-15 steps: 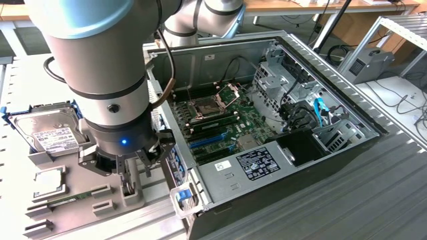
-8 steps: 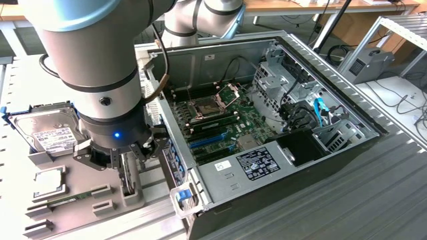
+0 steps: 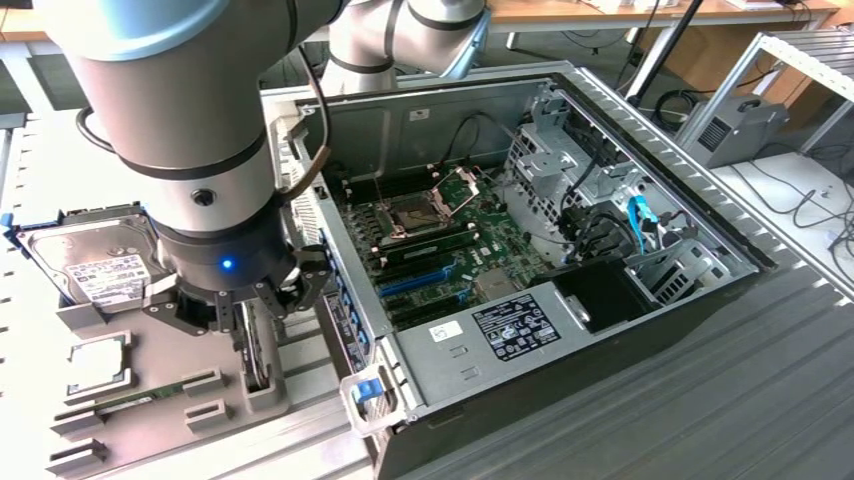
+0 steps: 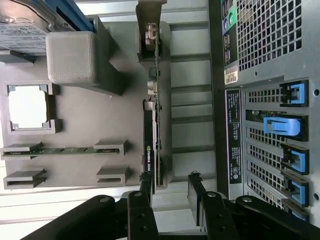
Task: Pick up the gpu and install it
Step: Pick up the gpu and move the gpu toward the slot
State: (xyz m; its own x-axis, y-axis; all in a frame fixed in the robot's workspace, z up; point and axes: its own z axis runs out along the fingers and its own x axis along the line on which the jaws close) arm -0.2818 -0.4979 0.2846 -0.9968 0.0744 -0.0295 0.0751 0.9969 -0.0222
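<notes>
A Universal Robots arm's gripper (image 3: 248,322) (image 4: 170,189) hovers with its fingers (image 4: 146,192) spread apart and empty over the gpu (image 3: 254,362) (image 4: 152,145), which stands on edge in a slot of the gray parts holder (image 3: 160,420) (image 4: 107,107). A hard drive (image 3: 94,265) (image 4: 22,27), a processor (image 3: 96,362) (image 4: 27,106) and a memory stick (image 3: 134,400) (image 4: 65,150) share the holder. Just beside it, to the exterior view's right, the opened computer case (image 3: 667,200) (image 4: 265,55) exposes its motherboard (image 3: 441,250).
</notes>
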